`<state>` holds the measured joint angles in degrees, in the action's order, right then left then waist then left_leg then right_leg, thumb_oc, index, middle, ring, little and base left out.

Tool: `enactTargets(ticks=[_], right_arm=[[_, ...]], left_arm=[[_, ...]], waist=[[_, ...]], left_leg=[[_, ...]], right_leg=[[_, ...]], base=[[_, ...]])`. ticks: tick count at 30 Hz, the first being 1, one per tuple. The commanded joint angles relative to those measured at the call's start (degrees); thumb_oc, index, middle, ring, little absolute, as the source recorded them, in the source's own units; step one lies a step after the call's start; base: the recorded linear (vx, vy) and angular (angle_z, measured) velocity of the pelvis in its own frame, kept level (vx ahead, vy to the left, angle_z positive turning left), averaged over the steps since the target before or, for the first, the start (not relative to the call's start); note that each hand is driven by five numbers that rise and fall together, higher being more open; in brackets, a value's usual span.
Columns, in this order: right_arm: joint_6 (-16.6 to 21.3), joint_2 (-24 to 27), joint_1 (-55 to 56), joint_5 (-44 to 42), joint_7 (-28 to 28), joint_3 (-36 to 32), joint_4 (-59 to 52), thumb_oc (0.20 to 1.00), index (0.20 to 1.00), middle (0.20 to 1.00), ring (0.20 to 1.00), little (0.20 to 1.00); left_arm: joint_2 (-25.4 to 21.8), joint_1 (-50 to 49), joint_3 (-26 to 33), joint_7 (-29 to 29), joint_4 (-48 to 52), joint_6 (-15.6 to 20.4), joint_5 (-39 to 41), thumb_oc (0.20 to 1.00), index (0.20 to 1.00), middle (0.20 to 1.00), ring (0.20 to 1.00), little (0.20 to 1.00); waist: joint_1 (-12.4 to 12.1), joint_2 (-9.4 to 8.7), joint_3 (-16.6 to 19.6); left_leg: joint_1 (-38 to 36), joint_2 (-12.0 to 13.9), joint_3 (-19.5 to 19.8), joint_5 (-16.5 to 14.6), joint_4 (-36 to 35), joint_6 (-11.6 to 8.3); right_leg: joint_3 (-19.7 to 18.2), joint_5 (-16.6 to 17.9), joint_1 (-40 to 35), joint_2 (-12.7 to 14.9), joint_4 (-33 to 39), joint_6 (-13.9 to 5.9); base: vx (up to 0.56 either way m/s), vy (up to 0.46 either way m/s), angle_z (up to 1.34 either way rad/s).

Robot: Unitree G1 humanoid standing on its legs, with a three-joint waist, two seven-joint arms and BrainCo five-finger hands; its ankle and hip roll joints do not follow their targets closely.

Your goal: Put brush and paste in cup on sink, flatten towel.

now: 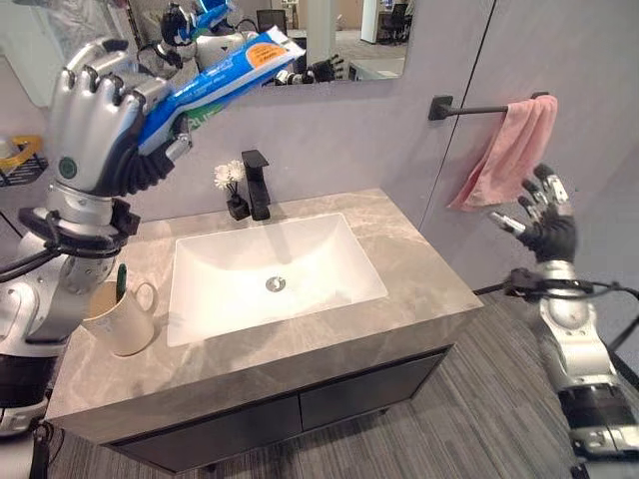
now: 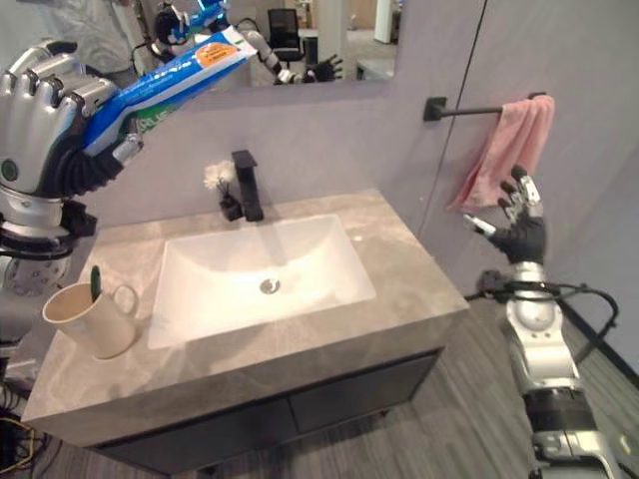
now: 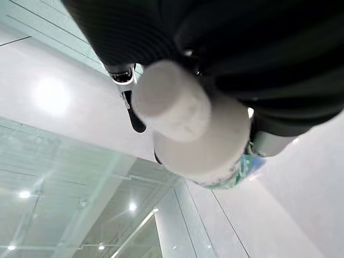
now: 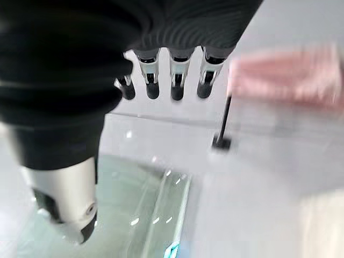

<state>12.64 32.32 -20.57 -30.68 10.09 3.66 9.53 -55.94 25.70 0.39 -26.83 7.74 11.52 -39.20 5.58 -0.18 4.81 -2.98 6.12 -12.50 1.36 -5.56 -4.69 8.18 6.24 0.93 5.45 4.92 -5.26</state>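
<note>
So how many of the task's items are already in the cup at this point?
1: a green-handled toothbrush stands in the beige ceramic cup on the grey marble counter. The blue toothpaste tube is raised in the left hand. The cup's bottom is hidden.

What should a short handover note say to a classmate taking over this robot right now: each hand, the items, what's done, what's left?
Left hand: shut on the toothpaste tube, raised above the cup.
Right hand: open, near the pink towel, apart from it.
Done: a green brush stands in the cup on the counter.
Left: put the paste in the cup; flatten the towel, bunched on its bar.
</note>
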Motion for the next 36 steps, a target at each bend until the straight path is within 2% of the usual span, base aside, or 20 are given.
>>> enactTargets(ticks=[1, 3, 6, 9, 14, 27, 36], right_arm=[[2.82, -1.96, -12.99, -14.80, -5.87, 8.04, 0.32, 1.000, 1.000, 1.000, 1.000, 1.000], [2.64, -6.84, -20.92, -19.05, -7.41, 14.73, -0.03, 1.000, 1.000, 1.000, 1.000, 1.000], [2.33, -12.02, -27.01, -24.48, -9.29, 20.11, 1.67, 1.000, 1.000, 1.000, 1.000, 1.000], [2.21, -14.28, -30.77, -27.96, -10.99, 23.11, 2.54, 1.000, 1.000, 1.000, 1.000, 1.000], [3.22, -16.04, -32.27, -30.07, -12.28, 24.14, 1.96, 1.000, 1.000, 1.000, 1.000, 1.000], [5.45, -20.62, -34.96, -30.77, -10.95, 24.24, 4.21, 1.000, 1.000, 1.000, 1.000, 1.000], [7.60, -22.58, -37.22, -30.61, -9.67, 23.45, 3.61, 1.000, 1.000, 1.000, 1.000, 1.000]], left_arm=[[-3.10, 8.52, -2.30, -3.98, -1.02, -2.94, 2.26, 0.200, 0.200, 0.200, 0.200, 0.200], [-2.19, 10.21, -3.80, -5.24, 0.14, -3.17, 2.84, 0.200, 0.200, 0.200, 0.200, 0.200], [-2.49, 13.67, -6.85, -6.70, 0.33, -3.40, 2.75, 0.200, 0.200, 0.200, 0.200, 0.200], [-2.61, 16.04, -8.96, -8.01, -0.26, -3.60, 2.85, 0.200, 0.200, 0.200, 0.200, 0.200], [-3.34, 17.29, -10.77, -9.19, -0.76, -3.84, 2.28, 0.200, 0.200, 0.200, 0.200, 0.200], [-2.92, 16.87, -13.52, -10.67, -0.62, -3.71, 0.96, 0.200, 0.200, 0.200, 0.200, 0.200], [0.28, 11.68, -13.15, -9.43, 1.53, -0.95, 3.10, 0.200, 0.200, 0.200, 0.200, 0.200]], waist=[[-1.46, -2.00, 1.52], [-2.51, -2.10, 1.54], [-3.35, -2.37, 1.49], [-3.82, -2.69, 1.36], [-4.33, -3.11, 1.13], [-5.54, -4.29, 0.93], [-5.82, -4.03, 1.44]], left_leg=[[-2.42, 2.62, -1.05, -2.24, 0.56, -1.47], [-2.52, 2.62, -1.32, -2.05, 0.56, -1.48], [-2.35, 2.72, -1.25, -1.87, 0.56, -1.55], [-2.02, 2.73, -0.86, -1.61, 0.56, -1.64], [-1.60, 2.69, -0.02, -1.51, 0.56, -1.68], [-1.37, 1.87, 1.77, -1.99, 0.56, -1.01], [-1.62, 1.28, 2.21, -2.31, 0.56, -0.53]], right_leg=[[-3.48, -1.15, -1.00, 4.23, 0.08, -4.53], [-3.80, -1.02, -0.89, 4.10, 0.08, -4.37], [-3.49, -0.99, -0.93, 4.12, 0.08, -4.24], [-2.99, -1.01, -1.03, 4.17, 0.08, -4.08], [-2.06, -1.24, -1.47, 4.20, 0.08, -3.98], [-0.40, -1.63, -2.73, 4.72, 0.00, -3.96], [-0.10, -1.78, -2.99, 5.00, -0.14, -3.87]], base=[[-0.02, 0.001, -0.16], [-0.01, 0.004, -0.05], [0.00, 0.000, 0.00], [0.00, 0.000, 0.00], [0.01, 0.007, 0.08], [0.01, 0.007, 0.03], [0.01, 0.010, 0.07]])
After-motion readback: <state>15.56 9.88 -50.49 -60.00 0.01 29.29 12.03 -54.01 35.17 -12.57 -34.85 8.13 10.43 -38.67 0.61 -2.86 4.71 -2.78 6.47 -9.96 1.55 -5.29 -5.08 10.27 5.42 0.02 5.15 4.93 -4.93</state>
